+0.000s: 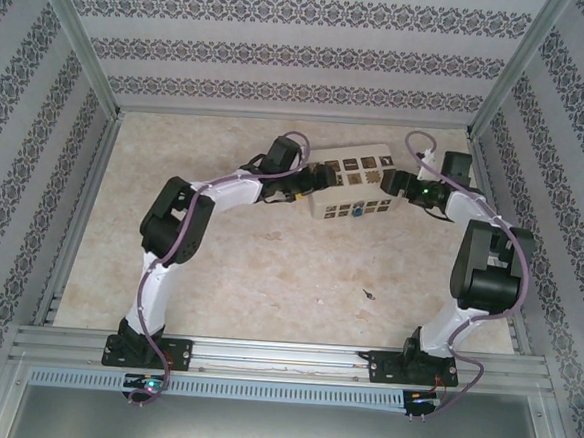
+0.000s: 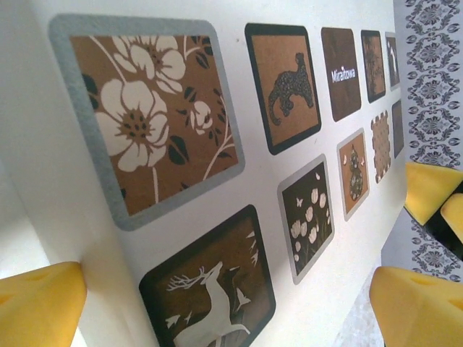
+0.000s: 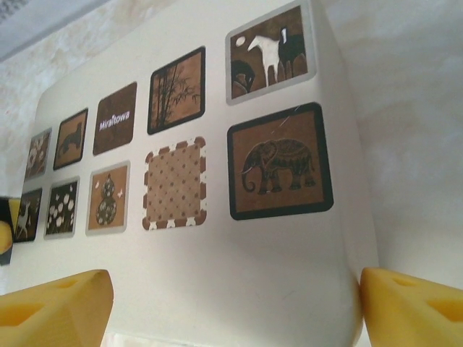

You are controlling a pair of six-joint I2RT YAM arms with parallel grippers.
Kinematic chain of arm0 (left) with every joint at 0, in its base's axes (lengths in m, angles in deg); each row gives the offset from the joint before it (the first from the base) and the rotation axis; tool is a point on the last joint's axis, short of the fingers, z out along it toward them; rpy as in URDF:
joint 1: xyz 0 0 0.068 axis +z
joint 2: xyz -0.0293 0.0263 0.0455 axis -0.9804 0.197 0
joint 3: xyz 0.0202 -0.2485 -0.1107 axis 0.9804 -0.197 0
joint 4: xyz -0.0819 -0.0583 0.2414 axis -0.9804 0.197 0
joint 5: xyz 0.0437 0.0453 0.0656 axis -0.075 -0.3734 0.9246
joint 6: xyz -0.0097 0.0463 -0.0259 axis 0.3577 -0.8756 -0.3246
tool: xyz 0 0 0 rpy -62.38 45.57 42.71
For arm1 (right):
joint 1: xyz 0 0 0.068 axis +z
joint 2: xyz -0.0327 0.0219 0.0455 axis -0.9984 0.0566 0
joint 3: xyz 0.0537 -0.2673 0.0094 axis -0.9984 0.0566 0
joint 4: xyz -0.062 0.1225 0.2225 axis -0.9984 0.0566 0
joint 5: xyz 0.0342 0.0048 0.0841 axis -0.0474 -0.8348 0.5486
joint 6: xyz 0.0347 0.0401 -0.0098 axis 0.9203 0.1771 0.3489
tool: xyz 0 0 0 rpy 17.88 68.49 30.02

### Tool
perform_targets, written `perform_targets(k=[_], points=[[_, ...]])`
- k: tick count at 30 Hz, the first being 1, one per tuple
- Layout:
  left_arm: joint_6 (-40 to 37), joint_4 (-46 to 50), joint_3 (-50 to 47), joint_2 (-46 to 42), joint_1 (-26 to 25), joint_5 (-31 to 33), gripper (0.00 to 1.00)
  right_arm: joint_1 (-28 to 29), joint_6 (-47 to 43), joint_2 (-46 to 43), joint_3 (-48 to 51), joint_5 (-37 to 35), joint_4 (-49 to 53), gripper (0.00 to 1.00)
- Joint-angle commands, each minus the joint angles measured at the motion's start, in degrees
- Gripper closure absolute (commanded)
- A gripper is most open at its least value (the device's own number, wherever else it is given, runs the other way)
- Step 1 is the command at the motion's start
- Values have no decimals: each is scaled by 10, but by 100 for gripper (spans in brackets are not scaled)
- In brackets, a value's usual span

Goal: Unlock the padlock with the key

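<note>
A cream box (image 1: pixel 350 183) with dark patterned squares lies at the back middle of the table. On its near side sits a tiny teal-blue speck, the padlock (image 1: pixel 356 212); its shackle is too small to make out. The key (image 1: pixel 367 294) is a small dark sliver lying alone on the table, well in front of the box. My left gripper (image 1: pixel 310 183) (image 2: pixel 228 311) is at the box's left end with its yellow fingers (image 2: pixel 40 303) wide open. At the box's right end my right gripper (image 1: pixel 395 184) (image 3: pixel 235 311) is closing, its fingers (image 3: pixel 412 307) still wide open.
Patterned walls on metal posts close in the table (image 1: pixel 269 268) on three sides, and a metal rail (image 1: pixel 282 359) runs along the near edge. The left arm's elbow (image 1: pixel 177 221) and the right arm's elbow (image 1: pixel 489 263) stand high over the table sides.
</note>
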Motion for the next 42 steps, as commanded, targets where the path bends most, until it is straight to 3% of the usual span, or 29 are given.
perform_targets(k=[1,11,23,32,42], points=[[-5,-71,-46,-61,-5,-41,0,53,22,-47,47,62,-44,14],[-37,-43,-165,-170,23,-9,1,160,90,-126,154,40,-107,17],[-71,-2,-185,-190,70,16,1,295,148,-163,200,-56,-131,18],[-87,18,-178,-190,98,26,1,312,166,-176,173,-139,-74,15],[-101,22,-198,-233,129,52,1,312,145,-238,132,-250,64,2]])
